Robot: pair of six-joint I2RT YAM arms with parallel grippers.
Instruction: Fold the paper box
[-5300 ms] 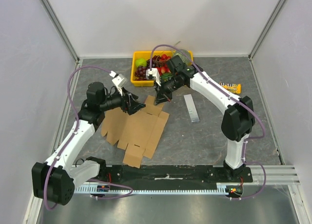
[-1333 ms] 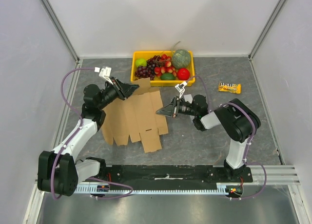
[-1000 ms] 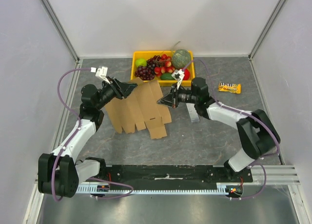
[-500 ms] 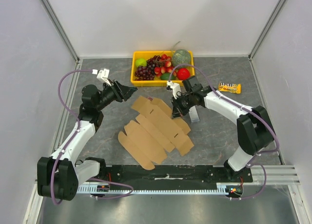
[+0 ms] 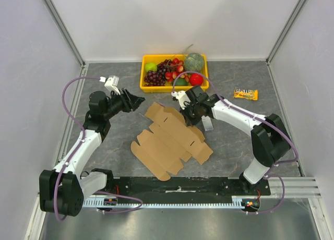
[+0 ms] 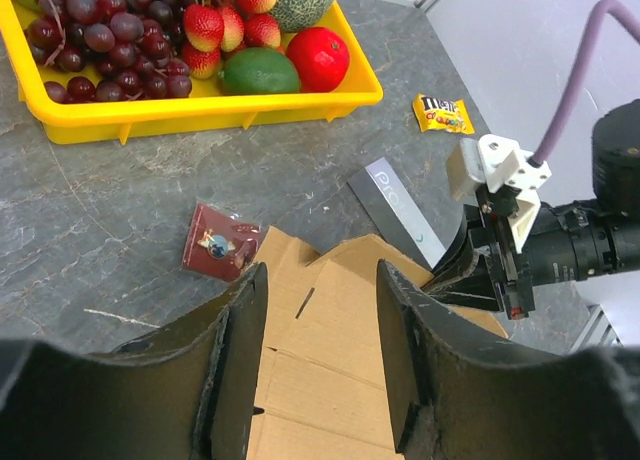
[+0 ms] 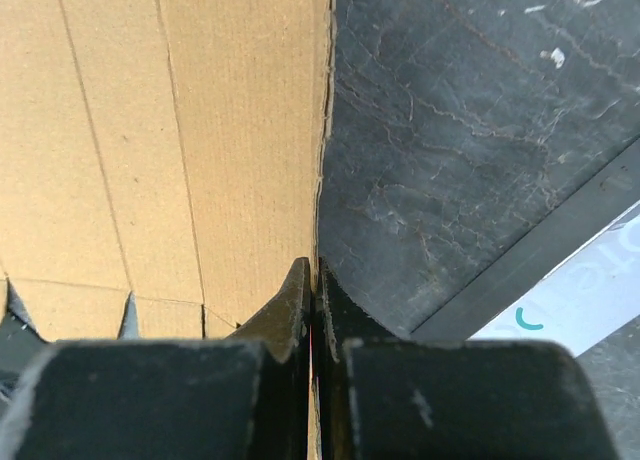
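The paper box (image 5: 167, 143) is a flat brown die-cut sheet with notched flaps, lying on the grey table in front of the arms. My right gripper (image 5: 187, 116) is shut on its far right edge. The right wrist view shows the fingertips (image 7: 300, 280) pinched on the cardboard edge (image 7: 200, 130), with bare table to the right of it. My left gripper (image 5: 138, 100) hovers open, left of the sheet's far corner and apart from it. In the left wrist view, the cardboard (image 6: 330, 380) shows below and beyond its open fingers (image 6: 240, 360).
A yellow tray (image 5: 142, 78) of fruit stands at the back, also in the left wrist view (image 6: 200, 115). A candy packet (image 5: 245, 94) lies at the right. A grey strip (image 6: 390, 195) lies by the right arm. A small red packet (image 6: 218, 242) lies beside the sheet's far corner.
A second ago both grippers held the sheet upright. The left gripper has let go, and the right has laid the sheet flat, now shifted slightly nearer and to the right.
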